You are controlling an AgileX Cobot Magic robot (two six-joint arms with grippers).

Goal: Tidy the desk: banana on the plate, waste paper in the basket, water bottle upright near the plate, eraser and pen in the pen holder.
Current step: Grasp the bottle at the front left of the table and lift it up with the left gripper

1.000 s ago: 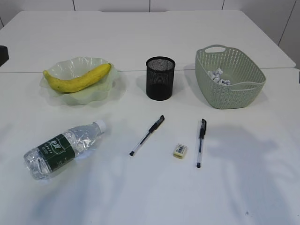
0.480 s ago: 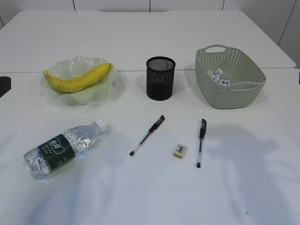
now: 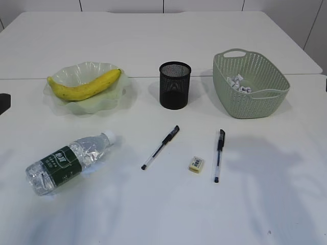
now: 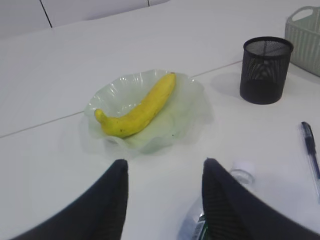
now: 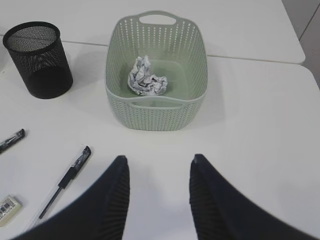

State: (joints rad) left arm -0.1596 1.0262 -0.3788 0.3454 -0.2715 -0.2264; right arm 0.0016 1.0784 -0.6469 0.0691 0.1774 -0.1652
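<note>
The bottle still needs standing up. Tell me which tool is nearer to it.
Left. The left tool hangs open high above the table near the water bottle, its cap showing beyond the fingers. The right tool hangs open across the table, facing the basket.

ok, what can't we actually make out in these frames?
- Water bottle: left wrist view shows only cap, neck and part of the body; the rest is cut off by the bottom edge and the left gripper.
- Eraser: cut off by the left edge in the right wrist view.
- Pen holder contents: hidden by the dark mesh in every view.

Black wire-mesh pen holder (image 3: 174, 85)
</note>
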